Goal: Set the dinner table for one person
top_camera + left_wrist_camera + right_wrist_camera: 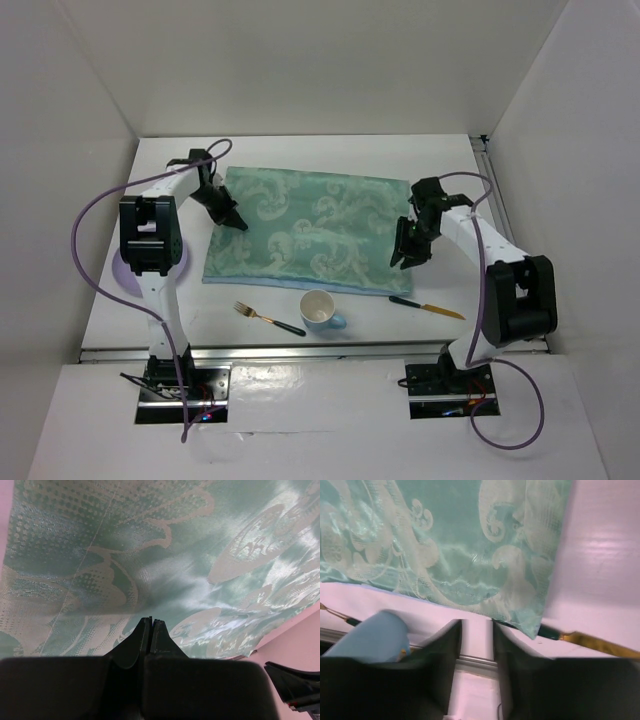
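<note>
The white dinner table point(440, 160) bears a teal patterned cloth point(310, 230) spread flat in its middle. My left gripper point(236, 222) is at the cloth's left edge. In the left wrist view point(152, 620) its jaws are shut, tips low over the cloth point(150, 555), with nothing seen between them. My right gripper point(405, 258) hangs over the cloth's near right corner. In the right wrist view point(476, 622) it is open and empty above the cloth point(445, 540) and the bare table point(605, 555).
A light-blue cup point(320, 311) stands near the front edge, also in the right wrist view point(375, 632). A gold fork point(268, 318) lies to its left and a gold knife point(428, 306) to its right. A lavender plate point(122, 272) lies partly under the left arm.
</note>
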